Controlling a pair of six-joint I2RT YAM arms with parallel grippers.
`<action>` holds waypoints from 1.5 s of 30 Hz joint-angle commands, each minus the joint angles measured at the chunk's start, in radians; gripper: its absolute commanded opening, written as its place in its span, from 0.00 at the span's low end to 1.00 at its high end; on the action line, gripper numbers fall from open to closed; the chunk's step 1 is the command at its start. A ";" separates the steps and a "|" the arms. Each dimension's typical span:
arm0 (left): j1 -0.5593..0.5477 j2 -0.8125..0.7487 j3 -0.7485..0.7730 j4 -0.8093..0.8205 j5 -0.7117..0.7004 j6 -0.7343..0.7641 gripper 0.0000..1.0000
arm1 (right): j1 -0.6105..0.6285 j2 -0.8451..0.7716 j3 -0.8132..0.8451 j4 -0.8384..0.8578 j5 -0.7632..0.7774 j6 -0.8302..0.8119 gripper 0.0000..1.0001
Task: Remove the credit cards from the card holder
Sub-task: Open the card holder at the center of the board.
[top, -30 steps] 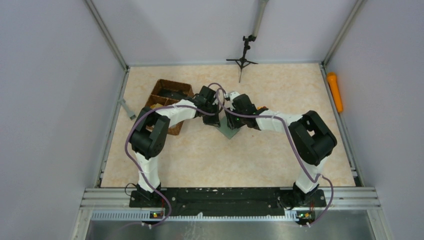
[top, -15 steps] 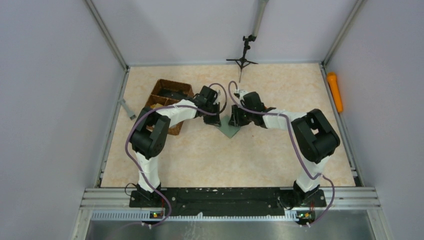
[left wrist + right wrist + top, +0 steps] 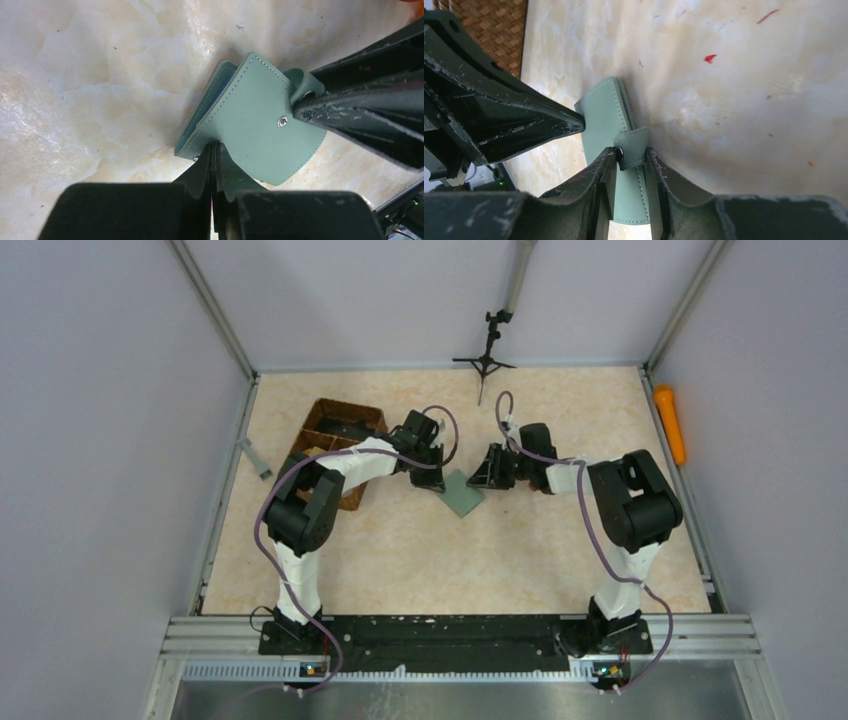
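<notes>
The grey-green card holder (image 3: 462,494) lies on the table between both grippers. In the left wrist view the card holder (image 3: 250,117) is partly open, with a blue inner edge showing at its left. My left gripper (image 3: 215,146) is shut on its near edge; it also shows in the top view (image 3: 436,472). My right gripper (image 3: 632,162) is closing on the holder's snap strap (image 3: 633,146), and shows from above (image 3: 488,473). The holder's body (image 3: 601,117) lies beyond the strap. No credit cards are visible.
A brown wicker tray (image 3: 332,432) stands at the left behind my left arm, and its corner shows in the right wrist view (image 3: 489,27). A small black tripod (image 3: 485,358) stands at the back. An orange object (image 3: 670,423) lies on the right rail.
My right gripper has drawn back to the right, away from above the holder, with the strap in it. The holder has shifted slightly. My left gripper has stayed at the holder's left edge.
</notes>
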 commanded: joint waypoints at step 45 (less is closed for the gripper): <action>-0.004 -0.020 -0.047 -0.009 0.023 0.031 0.07 | 0.046 -0.163 -0.055 0.033 0.164 -0.177 0.74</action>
